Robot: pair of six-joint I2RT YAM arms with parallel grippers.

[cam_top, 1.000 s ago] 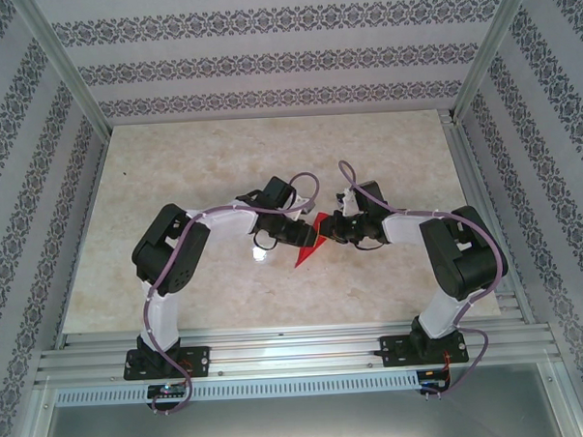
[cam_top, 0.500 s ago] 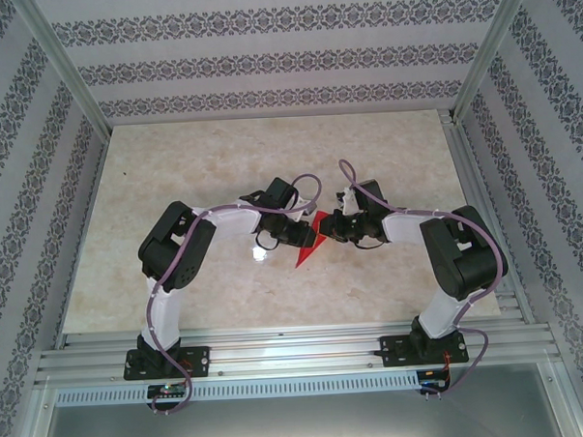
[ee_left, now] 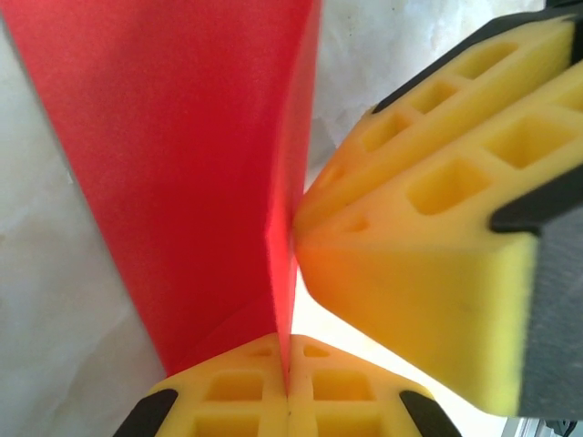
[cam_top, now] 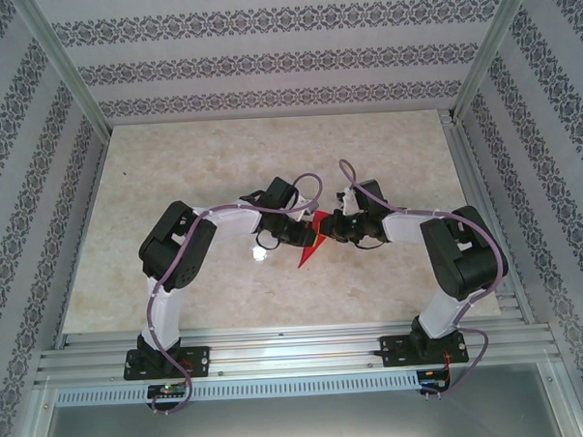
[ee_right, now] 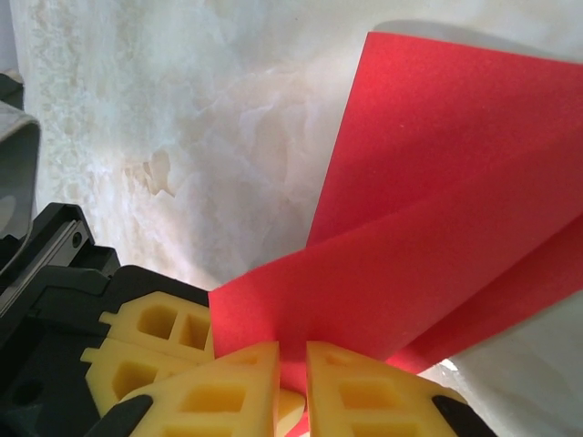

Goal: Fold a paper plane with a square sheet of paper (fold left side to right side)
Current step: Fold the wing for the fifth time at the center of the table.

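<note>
Paper (cam_top: 307, 252), red and folded, is at mid-worktop (cam_top: 173, 166) in the top view, and we see the left end effector (cam_top: 309, 236) and right end effector (cam_top: 325, 229) meeting on it. Left wrist: left one (ee_left: 287, 393) is clamped closed on its edge. Right wrist: right one (ee_right: 292, 387) is partly open around a folded corner.

This is a robotics test cell in a lab, not a lived-in room: two cable-wrapped machines, the left arm (cam_top: 177, 252) and the right arm (cam_top: 462, 255), are bolted to an aluminium rail (cam_top: 297, 346) at the near edge of a marble-look worktop (cam_top: 173, 166). Bare aluminium frame posts (cam_top: 62, 64) hold flat panels (cam_top: 265, 60) printed with a repeating wallpaper pattern, a staged backdrop on three sides. The left claw (ee_left: 287, 387) and right claw (ee_right: 291, 382) have yellow, lattice-moulded fingers.
</note>
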